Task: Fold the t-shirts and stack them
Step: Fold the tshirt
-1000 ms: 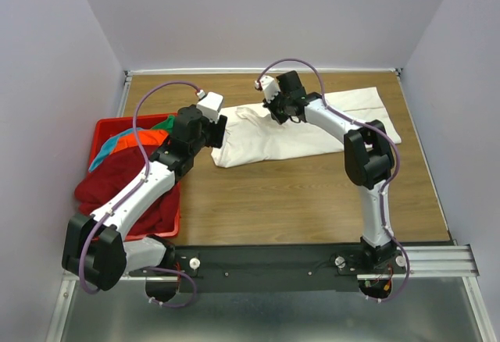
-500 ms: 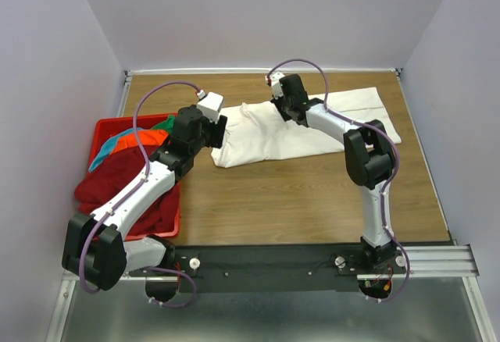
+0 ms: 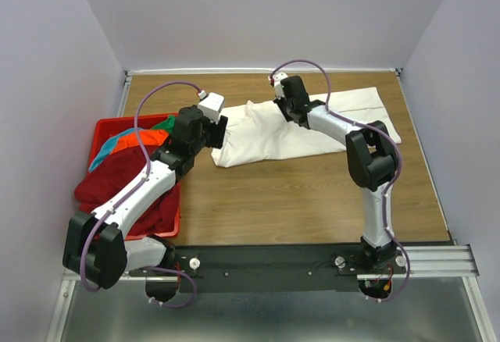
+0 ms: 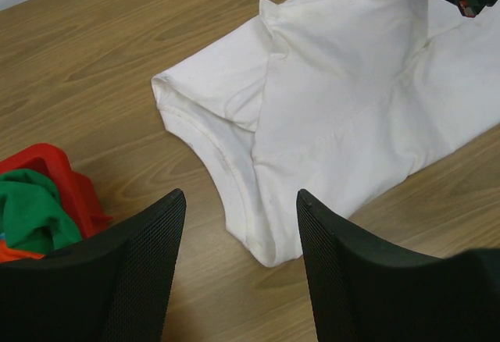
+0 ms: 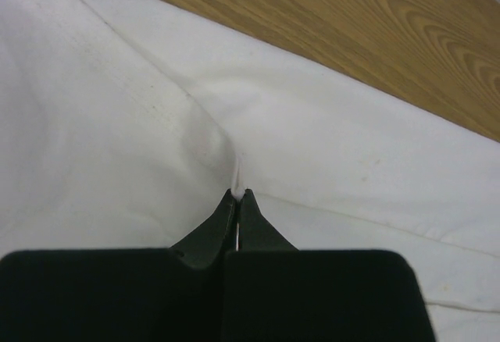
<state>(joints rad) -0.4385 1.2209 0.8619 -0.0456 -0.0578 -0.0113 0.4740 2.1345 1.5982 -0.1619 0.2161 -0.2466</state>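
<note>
Since a moment ago the right hand (image 3: 281,101) has shifted slightly rightward, pinched tight on a fold of the white t-shirt (image 3: 305,135), which lies spread across the wooden surface (image 3: 297,201). The left hand (image 3: 221,130) hovers partly open over the shirt's end nearest the red basket (image 3: 101,130) of coloured t-shirts (image 3: 117,182).

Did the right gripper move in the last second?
Yes. In the top view the right gripper, shut on the white t-shirt, shifted slightly right and toward the table's far edge.
</note>
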